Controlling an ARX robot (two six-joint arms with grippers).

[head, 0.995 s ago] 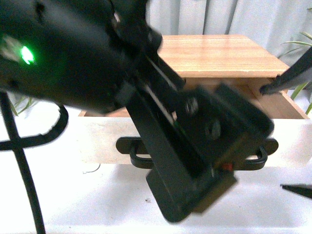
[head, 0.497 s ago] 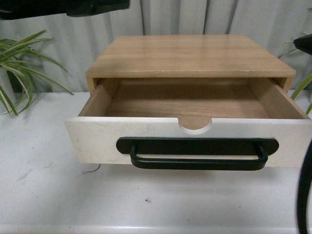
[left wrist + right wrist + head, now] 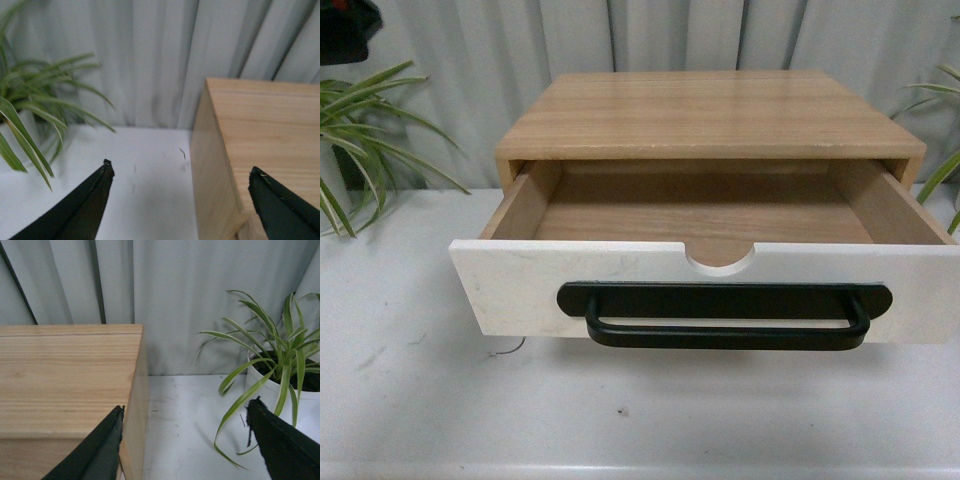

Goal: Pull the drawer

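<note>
The drawer (image 3: pixel 520 285) stands pulled out of the wooden cabinet (image 3: pixel 710 110) in the front view, its white front carrying a long black bar handle (image 3: pixel 725 315) and a semicircular notch in the top edge. Its light wood inside is bare. Neither gripper touches it. My left gripper (image 3: pixel 180 175) is open, held high over the cabinet's left top corner (image 3: pixel 260 130). My right gripper (image 3: pixel 185 415) is open above the cabinet's right top corner (image 3: pixel 65 375). Only a dark bit of the left arm (image 3: pixel 345 30) shows in the front view's top left corner.
A spider plant (image 3: pixel 365 140) stands left of the cabinet, also in the left wrist view as leaves (image 3: pixel 35 110). A second plant in a white pot (image 3: pixel 280 375) stands right of it. The white table (image 3: pixel 620 410) runs in front; grey curtains (image 3: pixel 650 35) hang behind.
The left arm, which filled the front view a second ago, has lifted up and out to the top left corner. The right arm has left the front view. The drawer stays pulled out.
</note>
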